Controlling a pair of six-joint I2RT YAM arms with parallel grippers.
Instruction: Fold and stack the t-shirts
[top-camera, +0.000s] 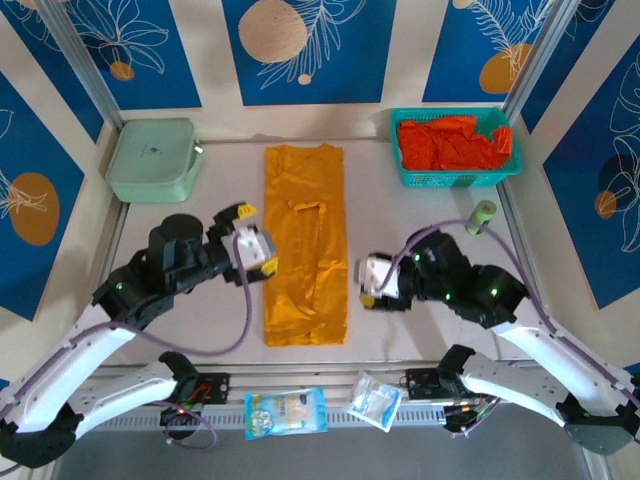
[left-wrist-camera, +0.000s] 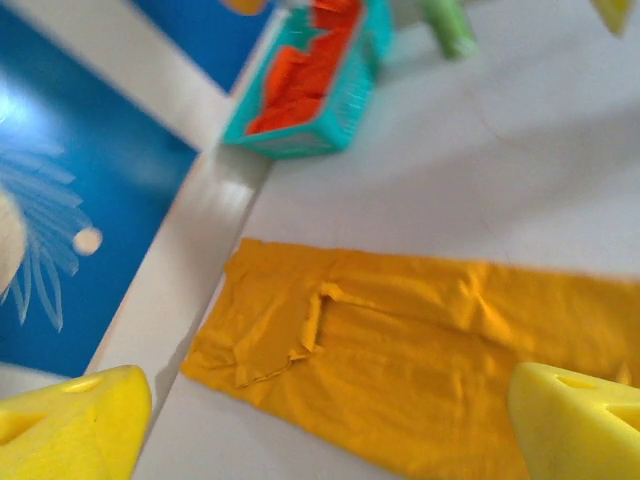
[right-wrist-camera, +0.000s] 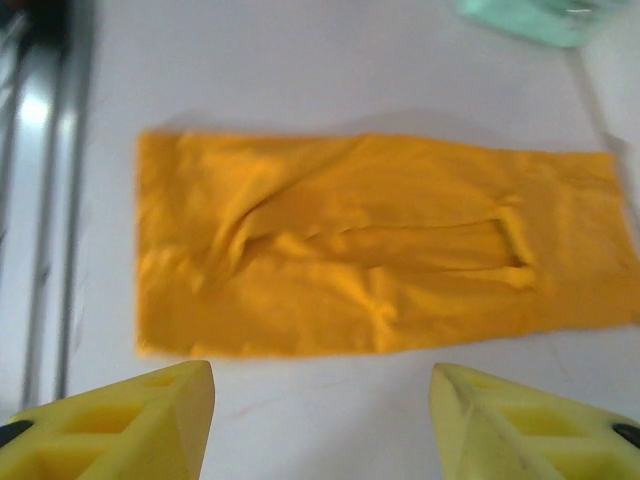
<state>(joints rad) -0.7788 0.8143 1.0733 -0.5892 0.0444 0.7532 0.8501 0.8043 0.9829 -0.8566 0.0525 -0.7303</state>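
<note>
Mustard-yellow t-shirt (top-camera: 305, 245) lay folded into a long strip mid-table. Red-orange t-shirts (top-camera: 455, 143) sat heaped in teal mesh basket (top-camera: 460, 178), far right. Left gripper (top-camera: 258, 240) and right gripper (top-camera: 366, 282) flanked the strip, jaws wide, empty. Blue packet (top-camera: 286, 412) print was too small to read.

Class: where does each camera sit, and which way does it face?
Top external: above, behind the arms, looking down; table, left claw, right claw show.
Left wrist: on left arm, facing yellow t-shirt and teal basket; own fingers show.
Right wrist: on right arm, facing the t-shirt and green box; own fingers show.
All three share the t-shirt.
</note>
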